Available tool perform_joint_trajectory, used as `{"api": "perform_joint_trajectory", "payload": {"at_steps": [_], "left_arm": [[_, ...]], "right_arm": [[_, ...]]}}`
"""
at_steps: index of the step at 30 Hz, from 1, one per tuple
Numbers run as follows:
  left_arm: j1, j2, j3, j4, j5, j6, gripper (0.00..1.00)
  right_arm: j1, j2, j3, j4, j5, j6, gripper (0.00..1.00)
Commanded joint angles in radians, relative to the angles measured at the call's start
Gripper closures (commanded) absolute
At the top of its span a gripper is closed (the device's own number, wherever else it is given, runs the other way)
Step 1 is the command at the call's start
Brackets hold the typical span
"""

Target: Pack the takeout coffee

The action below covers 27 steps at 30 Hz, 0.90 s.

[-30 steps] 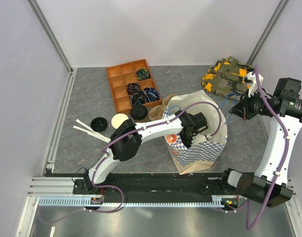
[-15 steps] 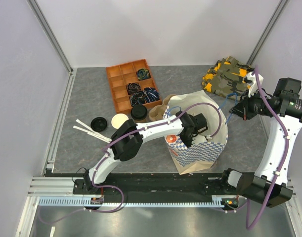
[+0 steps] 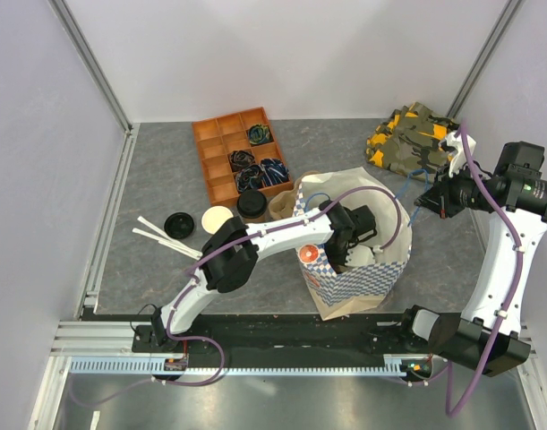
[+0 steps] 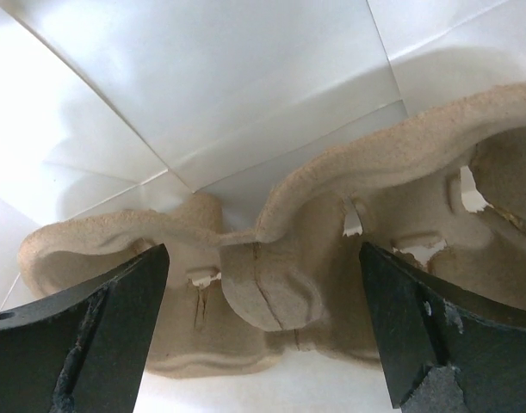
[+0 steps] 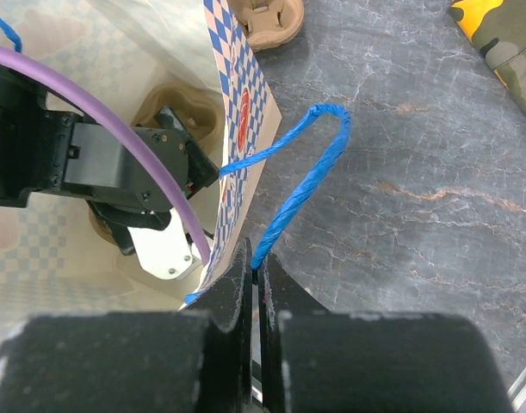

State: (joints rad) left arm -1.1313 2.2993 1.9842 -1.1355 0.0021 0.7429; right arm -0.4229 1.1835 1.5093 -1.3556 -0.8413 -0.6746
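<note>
The takeout coffee (image 3: 251, 205), a brown cup with a black lid, stands on the table beside the orange tray, left of the checked paper bag (image 3: 358, 273). My left gripper (image 3: 349, 249) reaches down inside the bag. In the left wrist view it (image 4: 263, 335) is open wide above a pulp cup carrier (image 4: 271, 284) lying on the bag's white floor, with nothing between its fingers (image 4: 82, 335). My right gripper (image 5: 256, 275) is shut on the bag's blue handle (image 5: 301, 194), holding it out to the right of the bag (image 3: 434, 199).
An orange divided tray (image 3: 221, 152) with dark items sits at the back. A lidless tan cup (image 3: 217, 218), a loose black lid (image 3: 178, 224) and white sticks (image 3: 157, 235) lie to the left. A second pulp carrier (image 3: 286, 202) lies behind the bag. Camouflage cloth (image 3: 412, 139) fills the back right.
My left gripper has opened wide inside the bag and let go of the pulp carrier. The right gripper still holds the handle and has not moved.
</note>
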Motion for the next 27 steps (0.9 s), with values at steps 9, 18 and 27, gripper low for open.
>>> {"api": "perform_joint_trajectory", "payload": {"at_steps": [9,18,27], "left_arm": [[-0.015,-0.026,0.192,-0.132,0.001,-0.014,0.00],[-0.015,-0.069,0.243,-0.130,0.001,-0.059,0.00],[-0.015,-0.107,0.280,-0.090,0.001,-0.086,0.00]], "right_arm": [[-0.002,-0.012,-0.017,-0.105,-0.053,-0.042,1.00],[-0.002,-0.008,-0.023,-0.105,-0.062,-0.051,1.00],[-0.002,-0.008,-0.027,-0.105,-0.067,-0.057,1.00]]}}
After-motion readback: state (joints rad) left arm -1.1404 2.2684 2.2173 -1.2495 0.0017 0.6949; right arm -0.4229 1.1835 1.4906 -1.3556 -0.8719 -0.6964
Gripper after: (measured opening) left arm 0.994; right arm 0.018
